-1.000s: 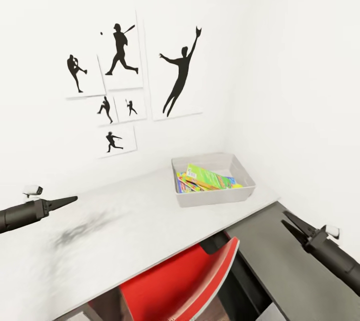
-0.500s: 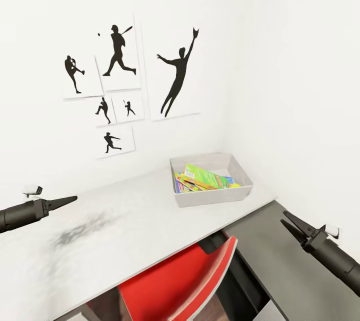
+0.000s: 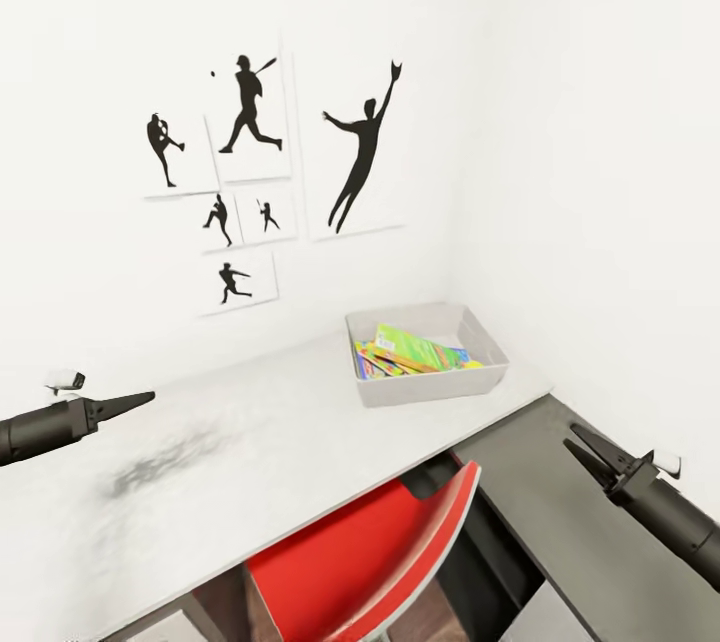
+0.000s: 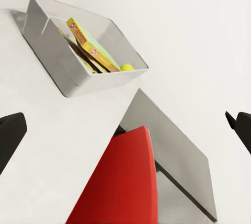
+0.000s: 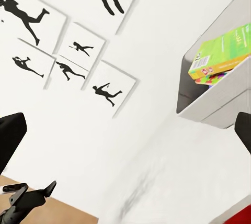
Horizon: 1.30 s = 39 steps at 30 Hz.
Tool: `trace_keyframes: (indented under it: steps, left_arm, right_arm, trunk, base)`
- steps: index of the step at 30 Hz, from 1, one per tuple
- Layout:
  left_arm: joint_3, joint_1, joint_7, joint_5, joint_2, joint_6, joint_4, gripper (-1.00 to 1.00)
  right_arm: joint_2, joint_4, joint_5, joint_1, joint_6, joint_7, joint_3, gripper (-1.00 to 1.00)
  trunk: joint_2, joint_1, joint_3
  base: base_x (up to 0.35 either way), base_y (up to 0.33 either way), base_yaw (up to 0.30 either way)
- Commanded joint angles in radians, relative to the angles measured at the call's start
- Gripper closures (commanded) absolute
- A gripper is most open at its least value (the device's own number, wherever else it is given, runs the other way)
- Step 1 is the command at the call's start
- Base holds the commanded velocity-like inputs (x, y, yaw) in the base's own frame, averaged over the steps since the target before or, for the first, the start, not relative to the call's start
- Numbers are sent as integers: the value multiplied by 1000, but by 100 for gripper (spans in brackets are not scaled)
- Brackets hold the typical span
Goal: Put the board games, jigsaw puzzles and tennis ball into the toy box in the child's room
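Observation:
The light grey toy box (image 3: 430,388) stands at the far right end of the pale table (image 3: 250,462), near the room corner. A yellow-green board game (image 3: 412,346) leans inside it on top of other bright flat pieces. The tennis ball (image 4: 127,67) lies in a corner of the toy box (image 4: 57,56). My left gripper (image 3: 135,401) hovers open over the table's left part, far from the box. My right gripper (image 3: 582,442) hangs open over the lower dark grey top (image 3: 540,512). Both hold nothing. The bed is out of view.
A red chair (image 3: 370,562) is tucked under the table's front edge, between the two arms. Black sports silhouettes on white posters (image 3: 250,172) hang on the wall behind the table. A white wall closes the right side.
The whole picture has shifted slightly, so the camera has moved. Both grippers hold the same pose, and the toy box's contents have not moved.

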<state>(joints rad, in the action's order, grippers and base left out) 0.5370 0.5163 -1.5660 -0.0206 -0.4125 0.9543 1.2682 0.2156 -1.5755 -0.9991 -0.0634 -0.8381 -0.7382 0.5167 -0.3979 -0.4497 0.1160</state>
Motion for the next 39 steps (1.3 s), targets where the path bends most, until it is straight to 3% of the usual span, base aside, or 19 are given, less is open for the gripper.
trace_keyframes:
  steps: [1,21,39]
  left_arm:
    - [1,1,-5,-2,0,11,0,-100]
    - [0,1,-5,-2,0,11,3,-100]
    - [3,1,-5,3,-1,11,3,-100]
  right_arm:
    - [0,0,-1,-1,-5,-2,1,-100]
    - [-1,0,-3,-1,-6,-2,2,-100]
    - [-1,1,-1,-1,-6,-66,2,-100]
  trunk:
    - [-2,0,1]
    - [-2,0,-2]
    - [-2,0,-23]
  base:
    - [-184,4,-126]
    - [-226,9,-23]
    - [-147,147,-187]
